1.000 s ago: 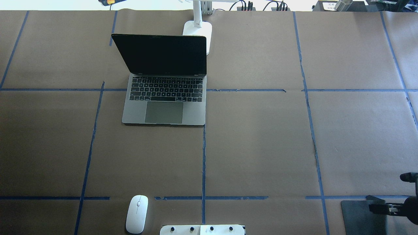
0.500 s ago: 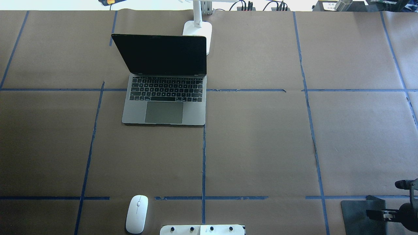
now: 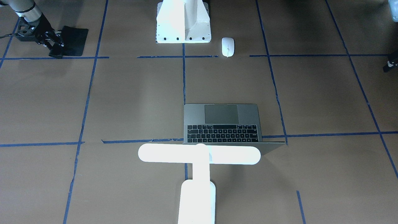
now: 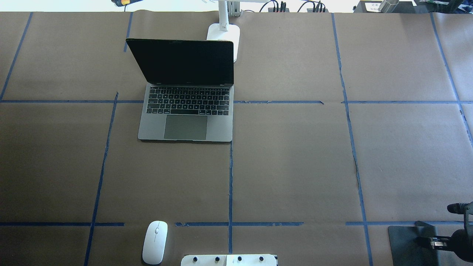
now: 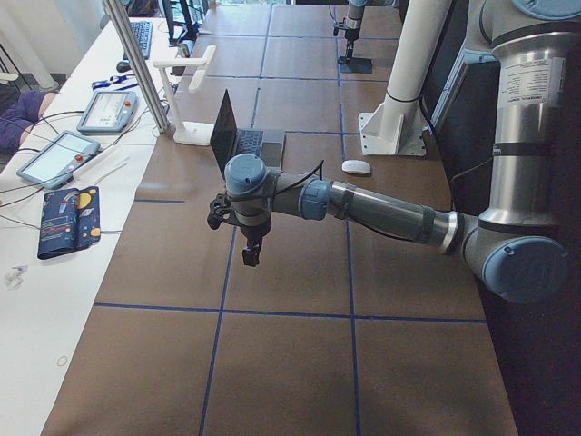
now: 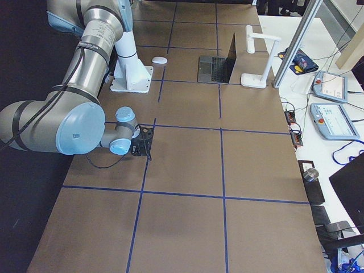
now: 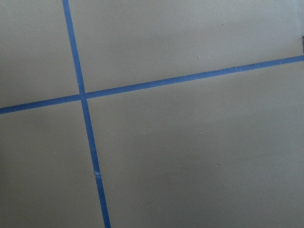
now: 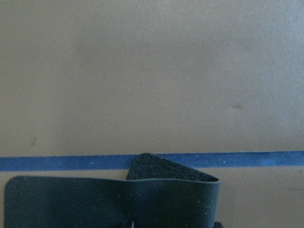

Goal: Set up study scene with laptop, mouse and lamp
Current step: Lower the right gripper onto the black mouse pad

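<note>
The slim grey metal laptop [image 4: 186,127] is sitting open mid-table, screen facing the robot (key lettering too small to read). The small white oval mouse [image 4: 155,242] is lying near the robot, long axis pointing away. The white T-shaped lamp [image 3: 199,155] is standing behind the lid. The right gripper [image 3: 55,49] is closing on the curled edge of the black rectangular mouse pad [image 3: 74,37]. Whether the left gripper [image 5: 251,256] is clenched, I cannot tell.

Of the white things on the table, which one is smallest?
The mouse, the low oval beside the robot's stand; the lamp behind the laptop and the stand are far bigger.
</note>
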Robot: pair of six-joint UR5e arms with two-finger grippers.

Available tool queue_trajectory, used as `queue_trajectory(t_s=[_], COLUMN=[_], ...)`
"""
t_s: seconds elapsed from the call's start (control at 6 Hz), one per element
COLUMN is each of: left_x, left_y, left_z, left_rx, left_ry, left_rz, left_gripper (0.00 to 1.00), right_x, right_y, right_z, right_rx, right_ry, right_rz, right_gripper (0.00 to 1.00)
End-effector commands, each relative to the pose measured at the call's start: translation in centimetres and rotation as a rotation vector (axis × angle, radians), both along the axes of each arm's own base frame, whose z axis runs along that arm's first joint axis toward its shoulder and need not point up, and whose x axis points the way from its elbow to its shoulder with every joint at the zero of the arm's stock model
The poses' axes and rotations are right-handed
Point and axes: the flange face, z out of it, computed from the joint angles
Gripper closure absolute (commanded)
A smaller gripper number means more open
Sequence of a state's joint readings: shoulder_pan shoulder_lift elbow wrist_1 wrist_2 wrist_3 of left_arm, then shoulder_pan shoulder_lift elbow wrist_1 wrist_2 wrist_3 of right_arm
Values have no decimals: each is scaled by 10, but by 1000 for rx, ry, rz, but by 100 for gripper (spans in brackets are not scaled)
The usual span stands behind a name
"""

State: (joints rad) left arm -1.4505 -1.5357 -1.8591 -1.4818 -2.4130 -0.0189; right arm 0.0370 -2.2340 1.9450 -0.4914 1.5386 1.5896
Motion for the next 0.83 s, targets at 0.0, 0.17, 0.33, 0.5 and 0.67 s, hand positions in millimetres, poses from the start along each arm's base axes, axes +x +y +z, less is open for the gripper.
queue_trajectory(t_s=[0.0, 0.17, 0.33, 0.5, 0.67], left_x=[0, 0, 1, 1, 1], left_y=[0, 0, 0, 0, 0], left_z=[-1, -1, -1, -1, -1], left_rx=[2, 2, 1, 1, 0], left_ry=[0, 0, 0, 0, 0], left_rz=[0, 0, 2, 1, 0], left_gripper=[0, 0, 0, 0, 0], right_x=[-2, -3, -3, -3, -11], right_y=[-2, -3, -5, -14, -34], right_z=[-12, -18, -23, -35, -54], right_rx=[4, -4, -9, -8, -10], right_ry=[-26, -38, -47, -76, -137], right_rz=[17, 32, 46, 81, 142], right_gripper=[100, 100, 100, 100, 100])
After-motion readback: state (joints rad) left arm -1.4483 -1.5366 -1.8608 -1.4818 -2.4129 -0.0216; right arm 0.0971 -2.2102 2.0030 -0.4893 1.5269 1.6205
